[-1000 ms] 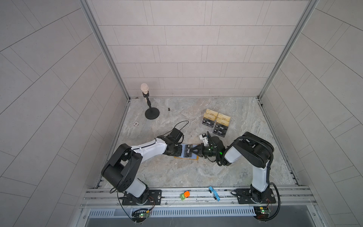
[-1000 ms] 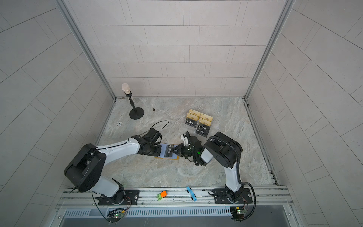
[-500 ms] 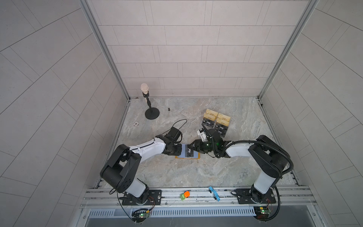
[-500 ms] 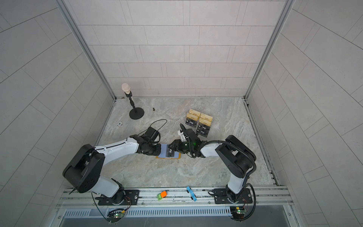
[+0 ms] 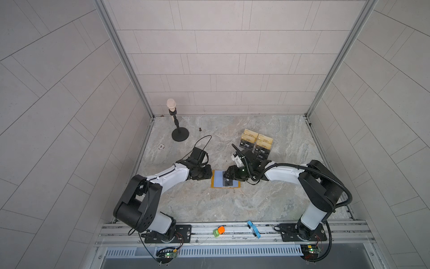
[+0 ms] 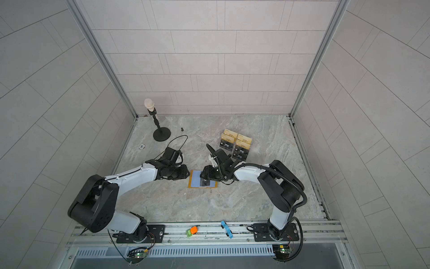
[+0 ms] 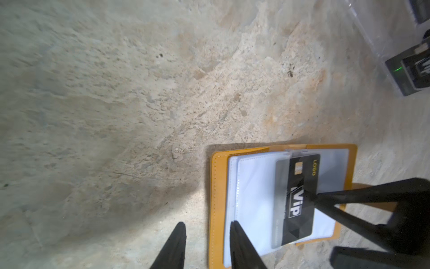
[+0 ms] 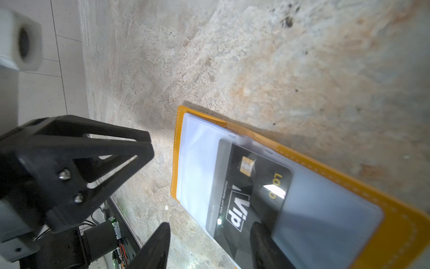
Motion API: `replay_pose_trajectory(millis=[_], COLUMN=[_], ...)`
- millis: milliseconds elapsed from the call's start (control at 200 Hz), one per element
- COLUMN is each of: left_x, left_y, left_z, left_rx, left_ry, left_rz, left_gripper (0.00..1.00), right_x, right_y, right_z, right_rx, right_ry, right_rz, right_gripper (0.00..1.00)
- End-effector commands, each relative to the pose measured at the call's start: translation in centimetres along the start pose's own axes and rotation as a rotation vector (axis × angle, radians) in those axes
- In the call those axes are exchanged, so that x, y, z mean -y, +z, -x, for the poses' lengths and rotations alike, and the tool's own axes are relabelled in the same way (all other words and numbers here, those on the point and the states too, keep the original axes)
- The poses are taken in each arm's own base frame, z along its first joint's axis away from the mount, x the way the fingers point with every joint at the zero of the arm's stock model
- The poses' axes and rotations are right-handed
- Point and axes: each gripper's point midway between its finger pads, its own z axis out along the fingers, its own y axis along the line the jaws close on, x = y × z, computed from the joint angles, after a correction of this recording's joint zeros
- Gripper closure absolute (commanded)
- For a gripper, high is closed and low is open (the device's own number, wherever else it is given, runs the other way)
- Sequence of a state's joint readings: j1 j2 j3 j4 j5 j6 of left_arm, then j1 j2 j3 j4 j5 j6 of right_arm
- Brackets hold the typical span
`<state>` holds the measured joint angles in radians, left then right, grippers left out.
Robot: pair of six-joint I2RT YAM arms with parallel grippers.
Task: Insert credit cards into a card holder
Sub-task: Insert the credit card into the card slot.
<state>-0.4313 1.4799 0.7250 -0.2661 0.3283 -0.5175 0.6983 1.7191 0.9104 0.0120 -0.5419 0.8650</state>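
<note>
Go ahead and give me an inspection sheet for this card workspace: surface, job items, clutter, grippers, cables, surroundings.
Surface: marbled tabletop, mottled grey and tan.
Job's things: card holder open flat; black Vip card partly inside a clear sleeve; spare cards, black and gold, in tiers behind the right arm.
Clutter: microphone stand, small black bit, white disc; orange-green clip and blue clip on the front rail.
Grippers: left gripper open, just off the holder's left edge; right gripper open, one finger on the card.
Cables: black loop above the left wrist; ribbed hose along the right arm.
Surroundings: tiled walls.
</note>
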Motion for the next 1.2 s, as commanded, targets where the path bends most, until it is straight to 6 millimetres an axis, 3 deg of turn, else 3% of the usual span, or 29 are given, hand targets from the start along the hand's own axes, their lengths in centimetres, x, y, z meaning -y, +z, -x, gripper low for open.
replay_pose_trajectory(millis=[0,280,511,721,931,1197], left_x=[0.2,0.6,1.9,3.5,6.5,6.6], left_y=[0.6,1.3,1.7,1.5,1.8,3.3], left_z=[0.2,-0.3,-0.8,-1.1,-1.0,-1.9], left_rx=[0.011,0.010,0.013,0.046,0.035,-0.003], left_ry=[-0.010,-0.025,-0.004,0.018,0.017,-0.005], left_rz=[-0.025,-0.048,-0.048,-0.059,-0.176,-0.173], left_gripper=[0.70,0.71,0.68,0.66,0.73,0.81], right_x=[0.8,1.6,2.9,1.6,2.4,3.1], right_y=[-0.2,-1.6,-1.2,-1.1,-1.8,-2.5], right_z=[-0.7,-0.5,-0.9,-0.6,-0.5,-0.7], right_rx=[-0.031,-0.052,-0.065,-0.040,-0.055,-0.029], right_ry=[-0.012,-0.088,-0.087,-0.104,-0.136,-0.141], right_rz=[-0.060,-0.175,-0.225,-0.148,-0.213,-0.239], right_gripper=[0.42,0.40,0.38,0.37,0.35,0.26])
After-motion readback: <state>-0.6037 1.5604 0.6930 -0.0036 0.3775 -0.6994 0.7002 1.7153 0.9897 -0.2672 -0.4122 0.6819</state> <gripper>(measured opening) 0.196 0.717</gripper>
